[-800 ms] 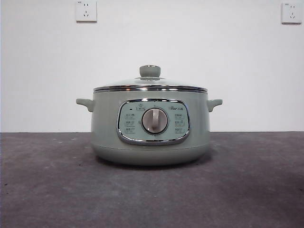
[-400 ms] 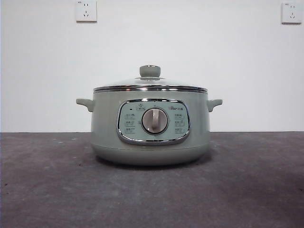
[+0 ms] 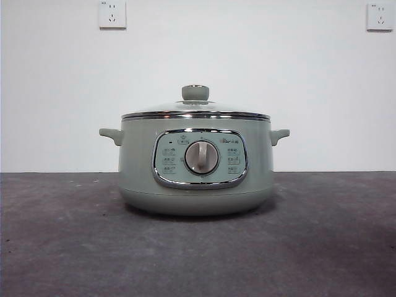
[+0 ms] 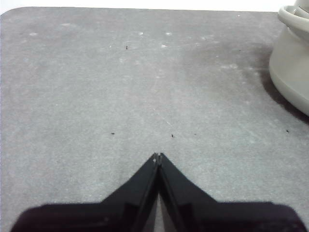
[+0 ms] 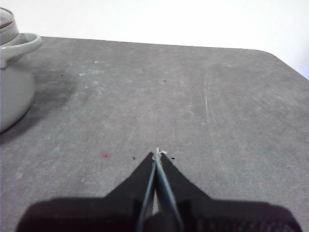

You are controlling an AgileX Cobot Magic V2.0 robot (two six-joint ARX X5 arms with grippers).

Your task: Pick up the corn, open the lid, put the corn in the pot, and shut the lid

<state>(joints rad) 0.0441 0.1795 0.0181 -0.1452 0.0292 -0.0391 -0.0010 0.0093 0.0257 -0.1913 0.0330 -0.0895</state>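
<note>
The pale sage-green pot [image 3: 195, 167] stands in the middle of the grey table, its control panel and dial facing the front view. The glass lid [image 3: 195, 110] with its green knob sits closed on the pot. The corn is out of view in every frame. My left gripper [image 4: 158, 155] is shut and empty above bare table, with the pot's side [image 4: 291, 63] off to one edge of its view. My right gripper [image 5: 157, 153] is shut and empty above bare table, with the pot's handle [image 5: 19, 48] at the edge of its view. Neither arm shows in the front view.
The grey table [image 3: 322, 247] runs to a white wall with two sockets [image 3: 112, 13]. The table's far corners show in both wrist views, and a small red speck [image 5: 105, 155] lies near the right gripper.
</note>
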